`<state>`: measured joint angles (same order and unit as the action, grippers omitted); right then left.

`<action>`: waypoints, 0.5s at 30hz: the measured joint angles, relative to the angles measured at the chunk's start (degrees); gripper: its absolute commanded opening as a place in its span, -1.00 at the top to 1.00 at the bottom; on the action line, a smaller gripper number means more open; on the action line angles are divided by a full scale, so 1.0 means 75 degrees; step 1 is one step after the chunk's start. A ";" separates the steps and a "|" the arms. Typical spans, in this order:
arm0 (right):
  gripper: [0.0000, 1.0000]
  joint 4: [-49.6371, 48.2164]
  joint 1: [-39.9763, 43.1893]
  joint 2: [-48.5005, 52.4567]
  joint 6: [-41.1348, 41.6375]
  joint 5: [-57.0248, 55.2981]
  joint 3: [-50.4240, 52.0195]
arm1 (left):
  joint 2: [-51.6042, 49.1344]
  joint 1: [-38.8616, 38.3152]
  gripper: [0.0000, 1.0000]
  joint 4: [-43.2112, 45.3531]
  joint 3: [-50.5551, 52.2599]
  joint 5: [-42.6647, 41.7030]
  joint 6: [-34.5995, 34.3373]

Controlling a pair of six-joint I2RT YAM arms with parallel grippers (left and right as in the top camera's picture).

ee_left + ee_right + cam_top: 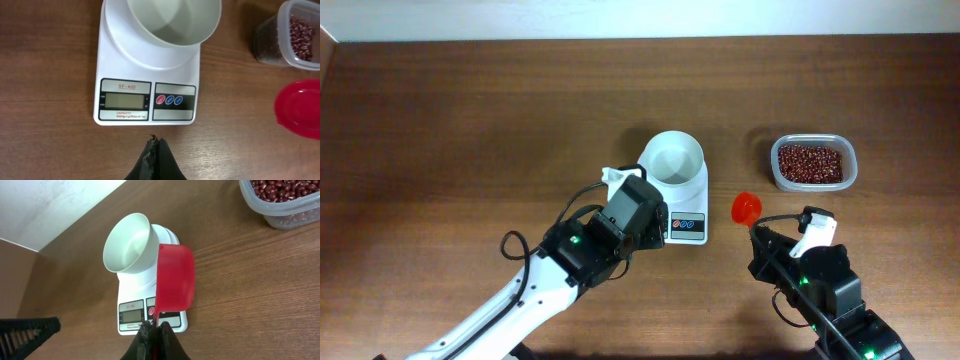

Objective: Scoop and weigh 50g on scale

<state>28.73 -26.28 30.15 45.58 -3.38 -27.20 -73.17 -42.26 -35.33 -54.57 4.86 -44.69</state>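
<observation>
The right claw (152, 326) pinches the red scoop (175, 277), left claw (152, 146) closed on nothing: carry it to two o'clock, dip shallowly into the beans (810, 162)

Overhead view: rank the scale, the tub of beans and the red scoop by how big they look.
1. scale, bowl included: largest.
2. tub of beans: clearly smaller.
3. red scoop: smallest by a wide margin.
No two look alike enough to tie.

The scale (110, 70) reads "SF-400" in red just above its display (123, 101), centre-left of the left wrist view; the finer print below is illegible.
</observation>
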 measured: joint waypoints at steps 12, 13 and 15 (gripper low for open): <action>0.90 0.0152 0.0000 0.0000 -0.0140 -0.0227 0.0000 | -0.2465 -0.1070 1.00 0.1483 0.0003 0.0705 -0.1606; 0.90 0.0154 0.0000 0.0000 -0.0146 -0.0227 0.0000 | -0.2608 -0.1102 1.00 0.1562 0.0003 0.0816 -0.1617; 0.89 0.0154 0.0000 0.0000 -0.0149 -0.0236 0.0000 | -0.2806 -0.1099 1.00 0.1795 0.0003 0.0973 -0.1620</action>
<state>29.89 -26.28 30.15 44.47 -5.15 -27.20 -94.21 -50.50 -21.87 -54.54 12.16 -56.84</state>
